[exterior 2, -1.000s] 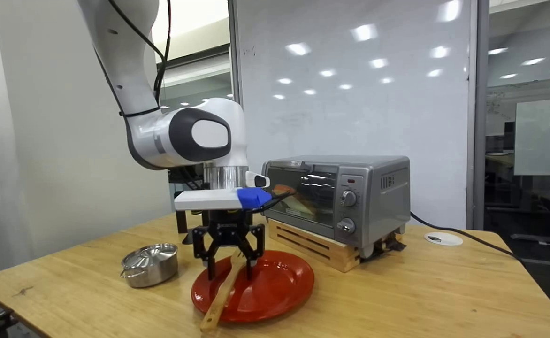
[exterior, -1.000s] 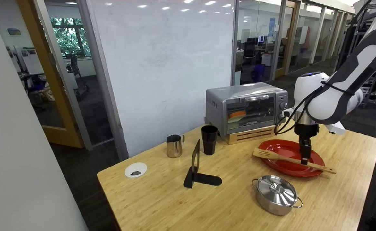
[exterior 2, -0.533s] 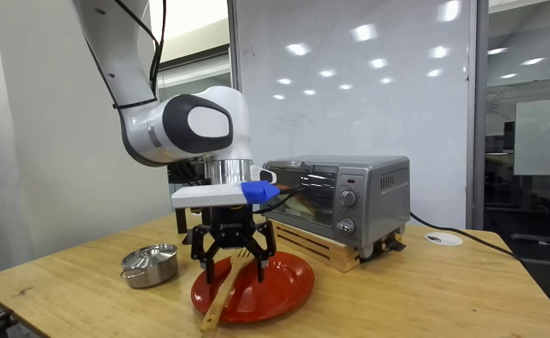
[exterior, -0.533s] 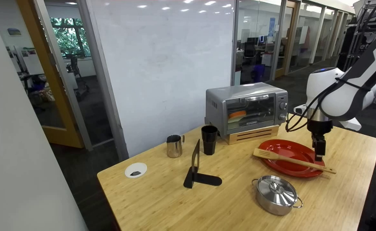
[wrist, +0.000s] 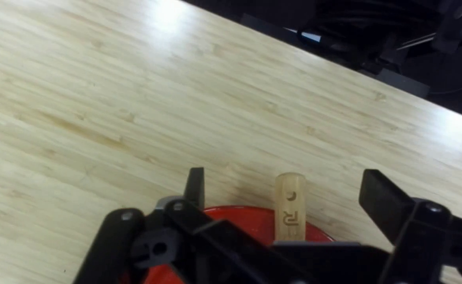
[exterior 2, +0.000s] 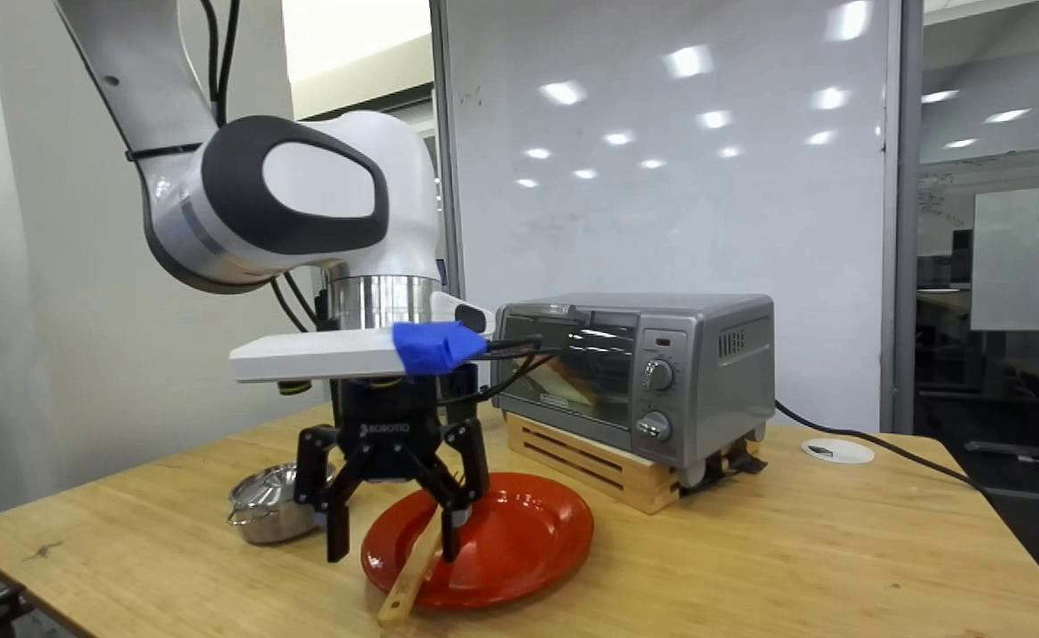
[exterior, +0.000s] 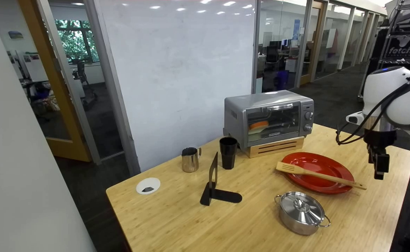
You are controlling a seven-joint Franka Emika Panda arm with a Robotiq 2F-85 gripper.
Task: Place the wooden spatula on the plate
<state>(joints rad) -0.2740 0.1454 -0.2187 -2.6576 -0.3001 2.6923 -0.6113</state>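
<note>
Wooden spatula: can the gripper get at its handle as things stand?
Likely yes: the gripper is open and nothing visible lies on the wooden spatula, whose handle sticks out past the red plate.

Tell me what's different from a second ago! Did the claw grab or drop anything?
The claw moved right in an exterior view, from over the red plate toward the handle end of the wooden spatula. It was already open and stays open, so no grab or drop shows. The spatula still lies across the plate, and the pot hasn't moved either.
</note>
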